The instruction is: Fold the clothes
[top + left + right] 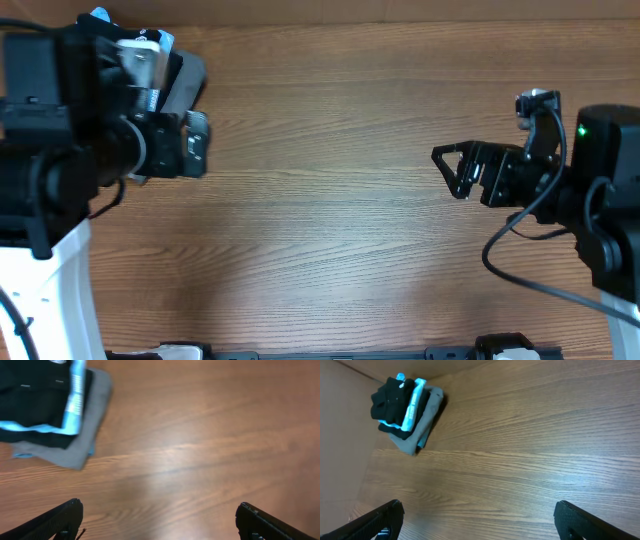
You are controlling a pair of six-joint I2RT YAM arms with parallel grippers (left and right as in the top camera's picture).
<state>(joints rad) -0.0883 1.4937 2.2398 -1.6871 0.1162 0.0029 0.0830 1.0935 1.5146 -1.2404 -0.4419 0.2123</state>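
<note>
Currently both pincers are spread wide and hold nothing: left pincer [160,527], right pincer [480,525]. The black polo shirt [30,405] sits bundled in a pile with the light blue shirt [75,390] on the grey garment [85,435], at the far left corner of the worktop [330,250]. It lies near the left pincer, ahead and to its left, and well apart from the right one. I judge the left arm nearer. Bundle's long axis: cannot tell.

Bright, even indoor light, shadows faint. Pale glare patch mid worktop [290,250], seen overhead and in the left wrist view. Left wrist view soft, blurry. Right wrist sharper, grain crisp; black clothes [390,396] lose detail.
</note>
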